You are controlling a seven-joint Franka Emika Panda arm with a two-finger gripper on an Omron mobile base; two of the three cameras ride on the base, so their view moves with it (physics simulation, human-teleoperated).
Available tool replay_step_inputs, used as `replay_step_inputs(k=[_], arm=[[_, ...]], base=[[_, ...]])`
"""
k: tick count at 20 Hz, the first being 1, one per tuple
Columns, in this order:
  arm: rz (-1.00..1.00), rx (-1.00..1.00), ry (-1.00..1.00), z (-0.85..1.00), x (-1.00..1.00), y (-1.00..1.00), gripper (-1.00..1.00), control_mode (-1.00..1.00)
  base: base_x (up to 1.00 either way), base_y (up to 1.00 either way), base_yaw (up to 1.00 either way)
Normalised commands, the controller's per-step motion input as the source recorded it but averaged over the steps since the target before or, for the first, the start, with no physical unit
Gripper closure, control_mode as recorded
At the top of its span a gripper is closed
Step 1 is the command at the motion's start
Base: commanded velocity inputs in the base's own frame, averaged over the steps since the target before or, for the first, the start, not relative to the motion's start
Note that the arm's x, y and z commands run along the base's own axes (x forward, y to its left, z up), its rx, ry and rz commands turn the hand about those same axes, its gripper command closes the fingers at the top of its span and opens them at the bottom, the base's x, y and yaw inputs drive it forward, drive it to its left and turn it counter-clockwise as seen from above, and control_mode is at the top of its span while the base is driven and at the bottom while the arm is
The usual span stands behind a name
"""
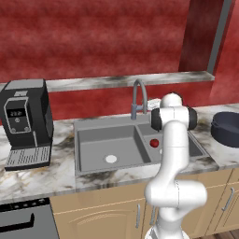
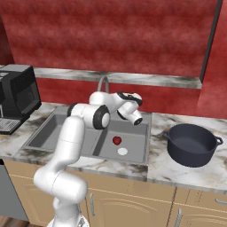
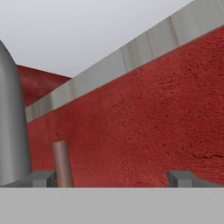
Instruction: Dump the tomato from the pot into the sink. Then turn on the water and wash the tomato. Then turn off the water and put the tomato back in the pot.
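Over the right basin of the sink [image 2: 62,128], the gripper [image 3: 111,178] sits near the faucet [image 1: 138,95], pointing at the red back wall [image 3: 144,131]; its fingertips [image 3: 181,178] stand wide apart with nothing between them, so the hand is open and empty. Tomato [image 2: 117,140] lies on the floor of the right basin, just beside the pale drain [image 2: 123,151], also seen from the left base camera [image 1: 154,143]. Pot [image 2: 192,144] stands upright on the marble counter [image 2: 173,170] to the right of the sink, well apart from the tomato, apparently empty. Judgement: dump step done; the arm looks set to work the faucet to start the water. In the hand view the grey faucet neck [image 3: 11,127] fills the left edge and a thin reddish-brown post [image 3: 62,162], possibly the handle, stands just inside the left fingertip; cannot tell which for certain. Risks: open fingers could straddle or glance off the post rather than push it, leaving the water off; a sweep too wide could strike the neck and swing the spout toward the left basin, away from the tomato. Tomato is round and may roll under flow.
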Motion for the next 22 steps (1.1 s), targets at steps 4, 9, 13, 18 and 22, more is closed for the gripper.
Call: replay_step_inputs(k=[4,9,13,18,22], arm=[[0.0,0.01,-0.01,-0.07,0.07,-0.09,-1.0,-1.0],[0.0,0.0,0.0,-0.02,0.0,0.0,1.0,-1.0],[0.0,0.0,0.0,-0.01,0.0,0.0,1.0,-1.0],[0.0,0.0,0.0,0.0,0.0,0.0,1.0,-1.0],[0.0,0.03,-0.01,-0.03,0.0,-0.16,1.0,-1.0]], base=[[0.0,0.0,0.0],[0.0,0.0,0.0],[0.0,0.0,0.0],[0.0,0.0,0.0],[0.0,0.0,0.0]])
